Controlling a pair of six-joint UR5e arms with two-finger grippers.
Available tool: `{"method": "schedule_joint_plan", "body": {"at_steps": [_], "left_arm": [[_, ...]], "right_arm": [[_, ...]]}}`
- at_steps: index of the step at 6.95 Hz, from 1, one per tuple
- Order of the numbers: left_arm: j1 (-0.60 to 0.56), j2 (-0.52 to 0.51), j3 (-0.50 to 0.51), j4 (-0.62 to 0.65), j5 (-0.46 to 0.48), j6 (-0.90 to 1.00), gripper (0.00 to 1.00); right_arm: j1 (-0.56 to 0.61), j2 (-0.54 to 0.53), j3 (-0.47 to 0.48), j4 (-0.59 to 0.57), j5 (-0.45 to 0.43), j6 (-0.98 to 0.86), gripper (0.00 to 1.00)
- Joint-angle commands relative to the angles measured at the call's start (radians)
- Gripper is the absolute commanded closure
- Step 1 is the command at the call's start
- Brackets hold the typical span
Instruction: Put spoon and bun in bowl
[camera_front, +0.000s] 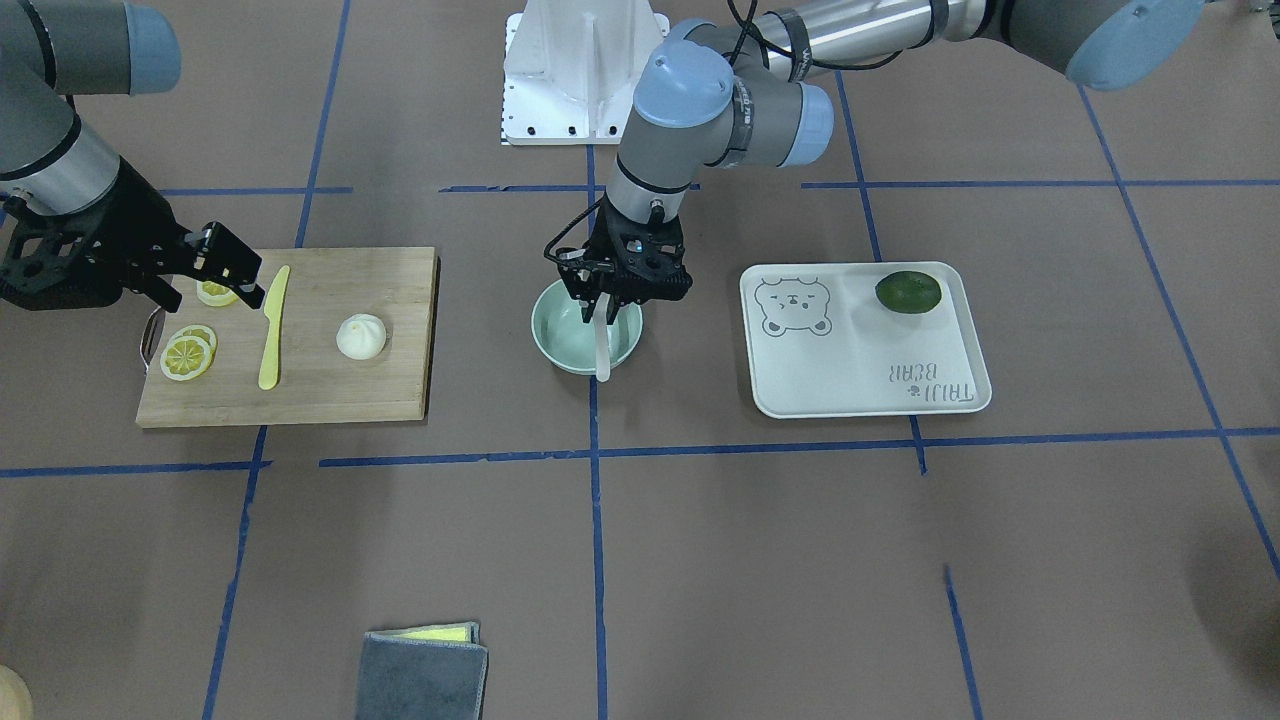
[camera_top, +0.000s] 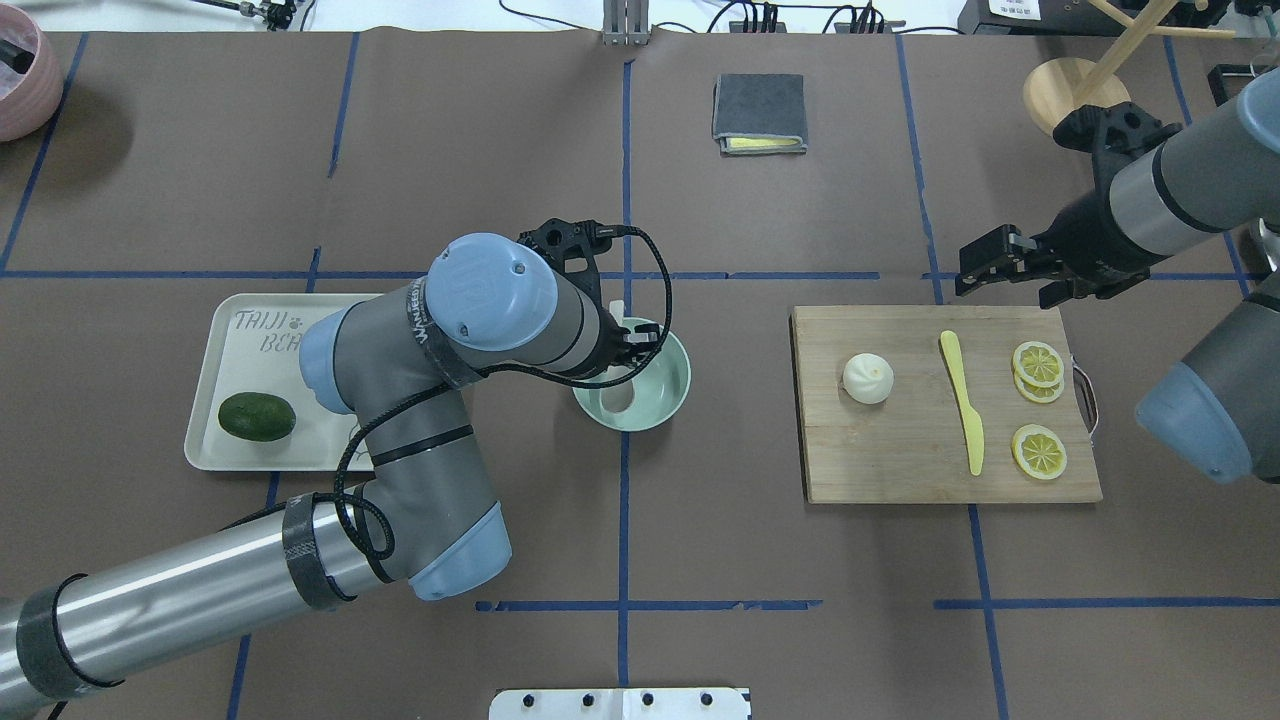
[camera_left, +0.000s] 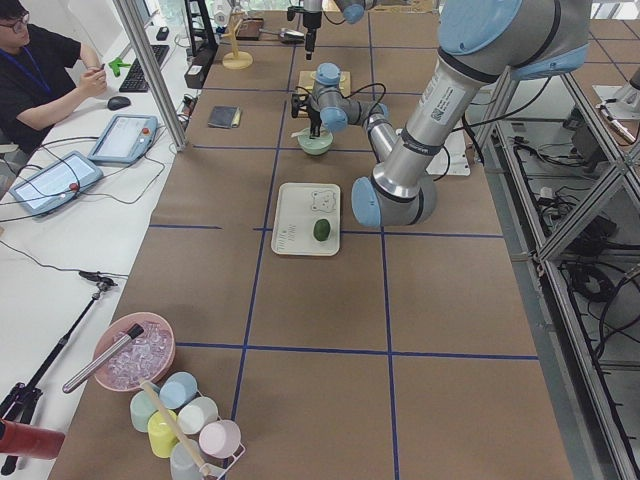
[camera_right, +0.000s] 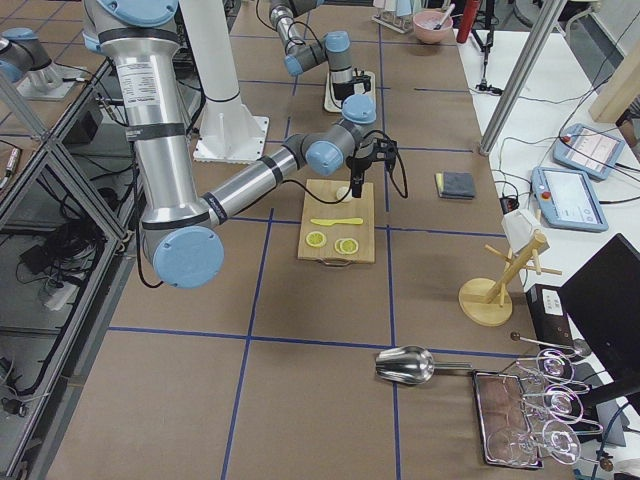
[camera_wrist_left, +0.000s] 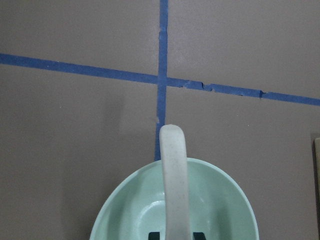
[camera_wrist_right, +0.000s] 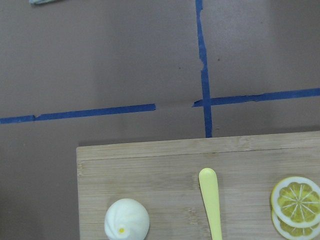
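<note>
The mint-green bowl (camera_front: 555, 330) stands at the table's middle. My left gripper (camera_front: 600, 300) hangs over it, its fingers close on either side of the off-white spoon (camera_front: 602, 350). The spoon's scoop (camera_top: 618, 398) lies low inside the bowl (camera_top: 665, 385) and its handle (camera_wrist_left: 173, 175) reaches over the rim. The white pleated bun (camera_front: 361, 336) sits on the wooden cutting board (camera_front: 330, 390). It also shows in the right wrist view (camera_wrist_right: 126, 220). My right gripper (camera_front: 240, 275) is open and empty, above the board's far edge near the lemon slices, well away from the bun (camera_top: 867, 378).
On the board lie a yellow plastic knife (camera_front: 272, 330) and lemon slices (camera_front: 187, 355). A white tray (camera_front: 860, 370) with a dark green fruit (camera_front: 908, 292) stands on the bowl's other side. A folded grey cloth (camera_front: 425, 670) lies at the operators' edge.
</note>
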Motion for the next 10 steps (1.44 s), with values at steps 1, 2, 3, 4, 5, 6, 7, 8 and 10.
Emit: {"method": "schedule_joint_plan", "body": {"at_steps": [1, 2, 3, 4, 5, 6, 7, 8, 10], "left_arm": [[-0.008, 0.006, -0.026, 0.007, -0.003, 0.004, 0.00], [-0.055, 0.006, -0.033, 0.013, -0.011, 0.011, 0.00], [-0.110, 0.009, -0.044, 0.022, -0.068, 0.014, 0.00], [-0.159, 0.032, -0.091, 0.091, -0.083, 0.086, 0.00], [-0.213, 0.050, -0.149, 0.194, -0.084, 0.190, 0.00], [-0.254, 0.090, -0.211, 0.255, -0.086, 0.279, 0.00], [-0.308, 0.157, -0.277, 0.267, -0.086, 0.350, 0.00], [-0.357, 0.193, -0.315, 0.301, -0.099, 0.417, 0.00], [-0.405, 0.204, -0.337, 0.332, -0.113, 0.491, 0.00]], "right_arm": [[-0.032, 0.010, 0.001, 0.000, -0.034, 0.033, 0.00], [-0.049, 0.010, -0.001, 0.000, -0.047, 0.036, 0.00], [-0.085, 0.013, -0.001, 0.000, -0.074, 0.059, 0.00], [-0.146, 0.049, -0.005, -0.002, -0.132, 0.096, 0.00], [-0.208, 0.053, -0.010, -0.002, -0.187, 0.122, 0.00], [-0.267, 0.056, -0.027, -0.002, -0.233, 0.122, 0.00], [-0.289, 0.089, -0.071, -0.002, -0.246, 0.122, 0.00], [-0.300, 0.111, -0.121, -0.002, -0.258, 0.119, 0.00], [-0.302, 0.111, -0.148, -0.003, -0.264, 0.107, 0.00]]}}
